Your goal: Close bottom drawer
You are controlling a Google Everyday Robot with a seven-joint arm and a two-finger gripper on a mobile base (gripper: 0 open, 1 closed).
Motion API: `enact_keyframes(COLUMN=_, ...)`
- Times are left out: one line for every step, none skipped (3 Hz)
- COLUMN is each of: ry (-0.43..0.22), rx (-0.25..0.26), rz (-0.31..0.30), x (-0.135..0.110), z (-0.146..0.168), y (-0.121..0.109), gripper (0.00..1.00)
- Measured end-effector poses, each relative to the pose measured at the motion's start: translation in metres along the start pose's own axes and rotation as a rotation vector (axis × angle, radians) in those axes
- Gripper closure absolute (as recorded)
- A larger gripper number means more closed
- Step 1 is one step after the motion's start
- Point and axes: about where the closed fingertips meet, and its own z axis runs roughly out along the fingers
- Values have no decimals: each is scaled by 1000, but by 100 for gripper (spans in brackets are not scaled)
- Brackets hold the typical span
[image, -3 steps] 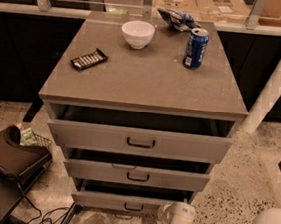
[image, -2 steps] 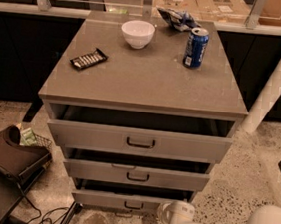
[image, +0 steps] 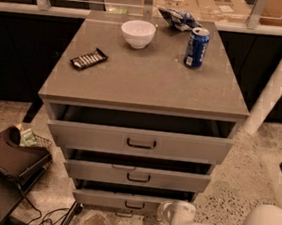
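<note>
Almost nothing is changing over the last second. The gripper (image: 174,214) is staying low at the front of the cabinet (image: 144,79), in nearly the same spot as a moment ago, with the white arm trailing off to the right behind it. The bottom drawer (image: 106,199) is sitting slightly farther in than before, with a dark strip of its inside showing above its front. For the task, that means the push is slowly taking hold: the drawer is still waiting to be closed, but the arm appears to be slowly driving it in (a judgement, since the bottom drawer's front is shifting only slightly inward between the views).

How the jaws are standing I cannot tell; the rounded white body of the gripper is hiding them.

Relative to the jaws, the bottom drawer's front is lying just to the left, at about their height, and its right end is just beside them. I cannot say whether they are touching. Its small dark handle (image: 134,205) is sitting a little farther left, near but apart. The middle drawer (image: 99,172) and the top drawer (image: 88,136), both also pulled out, are stacking up above and to the left of the jaws. The push is probably needing to go straight away from the camera, into the drawer's front.
</note>
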Motion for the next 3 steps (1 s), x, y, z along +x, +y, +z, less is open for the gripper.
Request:
enact_keyframes(ry=0, rx=0, rz=0, x=0, z=-1, y=2, gripper=100)
enact_keyframes(ry=-26, rx=15, rz=-5, x=-3, z=8, y=-6, gripper=100)
enact_keyframes(ry=-26, rx=15, rz=-5, x=-4, z=7, y=-4, gripper=100)
